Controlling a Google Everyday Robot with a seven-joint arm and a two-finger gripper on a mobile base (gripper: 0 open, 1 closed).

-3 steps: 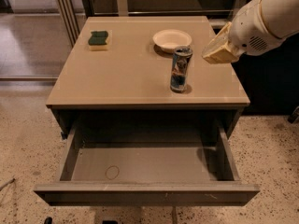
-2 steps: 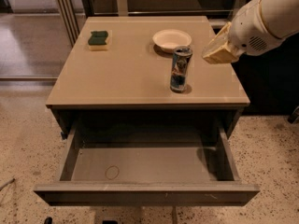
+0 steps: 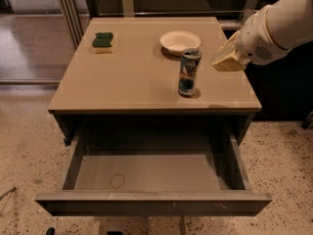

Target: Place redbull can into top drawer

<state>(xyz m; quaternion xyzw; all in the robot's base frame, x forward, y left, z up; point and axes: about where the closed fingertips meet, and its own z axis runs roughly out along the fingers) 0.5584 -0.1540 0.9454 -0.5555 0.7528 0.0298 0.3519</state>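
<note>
While redbull can (image 3: 189,72) stands upright, end effector (image 3: 226,60) nearby

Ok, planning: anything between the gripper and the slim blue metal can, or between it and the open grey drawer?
Nothing visible. The gripper hovers right of the can; the white bowl sits behind it; the drawer is open.

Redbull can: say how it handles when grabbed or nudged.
The redbull can stands tall and slim, so a high nudge would probably tip it; round, it may roll. Its smooth metal likely slips. The gripper hovers beside it, apart.
</note>
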